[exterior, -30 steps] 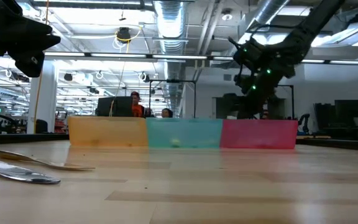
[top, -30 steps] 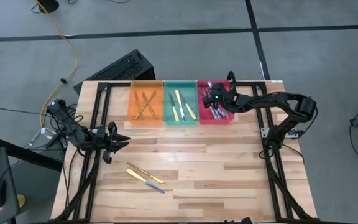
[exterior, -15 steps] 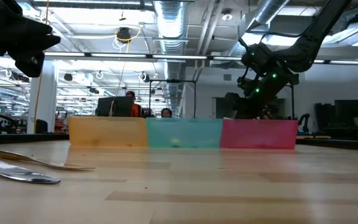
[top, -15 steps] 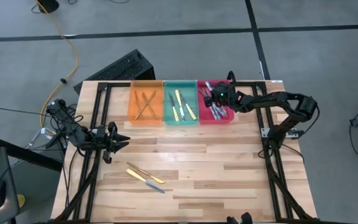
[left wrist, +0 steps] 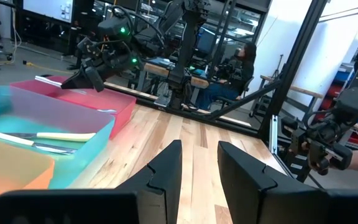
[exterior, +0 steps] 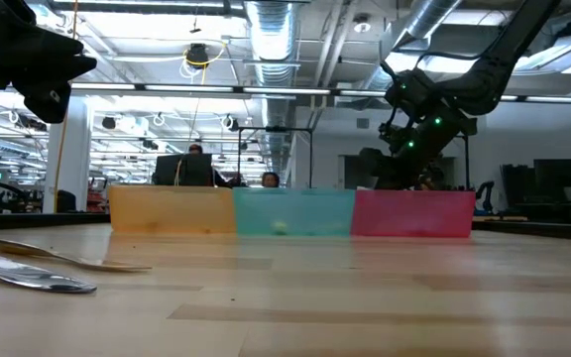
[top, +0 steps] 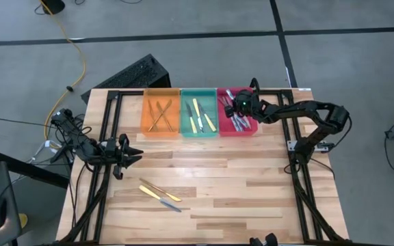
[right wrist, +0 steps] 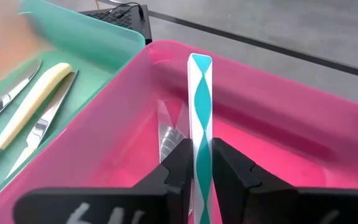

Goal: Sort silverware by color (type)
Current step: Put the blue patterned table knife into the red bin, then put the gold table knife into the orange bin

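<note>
Right wrist view: my right gripper pinches a teal-and-white-handled utensil between its fingers, handle jutting ahead over the red tray. Left gripper sits parted, holding nothing, above bare table. Two utensils lie loose on the wood.

The high view looks straight down on the whole tabletop. The low view sits at tabletop height, facing the red tray from well away. The left wrist view looks across at that tray from farther off; the right wrist view hangs just above it.
</note>
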Robot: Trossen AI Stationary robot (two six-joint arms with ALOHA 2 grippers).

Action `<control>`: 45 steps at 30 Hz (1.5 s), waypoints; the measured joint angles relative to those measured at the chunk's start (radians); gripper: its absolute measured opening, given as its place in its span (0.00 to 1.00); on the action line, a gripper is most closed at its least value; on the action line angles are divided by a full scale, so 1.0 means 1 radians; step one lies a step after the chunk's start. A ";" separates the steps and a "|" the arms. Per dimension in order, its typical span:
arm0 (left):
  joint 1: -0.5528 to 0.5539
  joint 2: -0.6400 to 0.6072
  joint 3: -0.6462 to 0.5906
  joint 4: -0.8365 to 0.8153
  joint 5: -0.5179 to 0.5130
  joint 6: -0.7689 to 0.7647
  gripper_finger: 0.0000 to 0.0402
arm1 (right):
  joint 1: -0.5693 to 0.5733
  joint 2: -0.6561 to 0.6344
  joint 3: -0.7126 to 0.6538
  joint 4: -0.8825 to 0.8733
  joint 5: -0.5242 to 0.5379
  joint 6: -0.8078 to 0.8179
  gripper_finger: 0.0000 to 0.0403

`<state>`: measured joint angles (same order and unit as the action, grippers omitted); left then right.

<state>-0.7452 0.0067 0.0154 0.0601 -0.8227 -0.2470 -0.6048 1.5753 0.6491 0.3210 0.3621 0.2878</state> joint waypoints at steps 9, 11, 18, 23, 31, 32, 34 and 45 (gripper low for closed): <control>0.000 0.000 0.000 0.000 0.000 0.000 0.22 | 0.001 0.000 0.000 0.004 -0.019 -0.030 0.19; 0.000 0.000 0.000 0.000 0.000 0.000 0.22 | 0.001 0.000 0.000 0.005 -0.027 -0.034 0.19; 0.000 0.000 0.000 0.000 0.000 0.000 0.22 | 0.001 0.000 0.000 0.005 -0.028 -0.035 0.19; 0.000 0.000 0.000 0.000 0.000 0.000 0.22 | 0.001 0.000 0.000 0.005 -0.028 -0.039 0.20; 0.000 0.000 0.000 0.000 0.000 0.000 0.22 | 0.001 0.000 0.000 0.011 -0.028 -0.050 0.27; 0.000 0.000 0.000 0.000 0.000 0.000 0.22 | 0.001 0.000 0.000 0.012 -0.028 -0.050 0.29; 0.000 0.000 0.000 0.000 0.000 0.000 0.22 | 0.001 0.000 0.000 0.013 -0.028 -0.050 0.34; 0.000 0.000 0.000 0.000 0.000 0.000 0.22 | 0.004 0.000 0.037 0.062 -0.030 -0.054 0.47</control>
<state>-0.7453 0.0067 0.0154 0.0600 -0.8225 -0.2470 -0.6010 1.5753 0.6856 0.3835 0.3324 0.2338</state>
